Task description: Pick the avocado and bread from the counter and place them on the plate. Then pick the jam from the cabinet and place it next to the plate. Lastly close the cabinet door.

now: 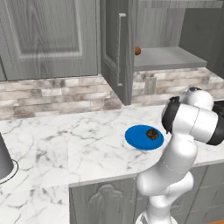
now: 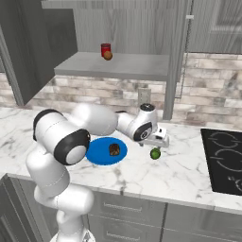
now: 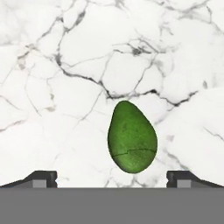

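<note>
In the left base view, a wide handleless panel door (image 1: 48, 37) fills the upper left of the frame. Right of it, at upper centre, the cabinet door (image 1: 117, 48) stands swung open, its pale bar handle running vertically. Beyond it the cabinet (image 1: 175, 26) shows its grey shelf, with an orange-brown ball (image 1: 137, 50) at the shelf's left end. Below, the white marble table (image 1: 65, 135) spreads across the frame, and the blue plate (image 1: 139, 138) lies right of centre with the dark brown bread (image 1: 152, 134) resting on its right part. The arm rises at the lower right.

In the right base view, the arm bends from the lower left toward the centre. The red jam (image 2: 105, 49) stands on the cabinet shelf at upper centre-left, with the orange-brown ball just in front of it. The plate sits at centre-left with the bread on its right half. Right of the plate, off its rim, the avocado (image 2: 155, 153) lies on the table, and the end effector (image 2: 158, 142) hangs just above it. A black cooktop (image 2: 224, 160) lies at the right edge.

In the hand view, the avocado lies at centre, slightly right, narrow end up in the frame, between the two dark fingertips (image 3: 41, 178) spread wide at the bottom corners. The end effector is wide open and grips nothing.
</note>
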{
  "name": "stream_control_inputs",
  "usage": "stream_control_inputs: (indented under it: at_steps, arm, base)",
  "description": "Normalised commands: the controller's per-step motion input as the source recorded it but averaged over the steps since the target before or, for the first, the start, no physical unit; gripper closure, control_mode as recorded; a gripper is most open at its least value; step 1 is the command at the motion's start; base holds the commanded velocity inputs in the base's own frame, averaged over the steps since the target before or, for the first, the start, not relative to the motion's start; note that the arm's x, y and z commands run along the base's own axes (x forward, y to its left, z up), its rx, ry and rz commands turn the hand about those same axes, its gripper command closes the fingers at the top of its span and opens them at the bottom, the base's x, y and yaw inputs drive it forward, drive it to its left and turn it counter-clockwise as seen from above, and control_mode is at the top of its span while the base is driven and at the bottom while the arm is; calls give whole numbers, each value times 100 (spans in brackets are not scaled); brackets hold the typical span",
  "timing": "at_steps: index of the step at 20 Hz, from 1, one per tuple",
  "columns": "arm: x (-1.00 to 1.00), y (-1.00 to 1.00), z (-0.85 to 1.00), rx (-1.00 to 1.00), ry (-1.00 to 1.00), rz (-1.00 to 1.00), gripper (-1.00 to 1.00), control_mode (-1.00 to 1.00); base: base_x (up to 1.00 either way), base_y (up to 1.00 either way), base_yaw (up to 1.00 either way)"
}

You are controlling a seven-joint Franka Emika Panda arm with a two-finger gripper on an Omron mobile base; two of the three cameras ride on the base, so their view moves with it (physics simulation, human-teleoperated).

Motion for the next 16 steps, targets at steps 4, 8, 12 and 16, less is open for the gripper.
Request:
stream_control_inputs:
  at_steps: [4,8,12,16]
  arm:
    - [0,-11,-15,0,11,9,-100,-100]
    - [0,-2,-1,0,0,2,-100,-100]
    - [7,0,-15,-3,0,0,-100,-100]
    - [9,-1,-14,-1,2,1,-100,-100]
  base:
    - [0,0,0]
    - [0,0,0]
    - [0,0,0]
    - [0,0,0]
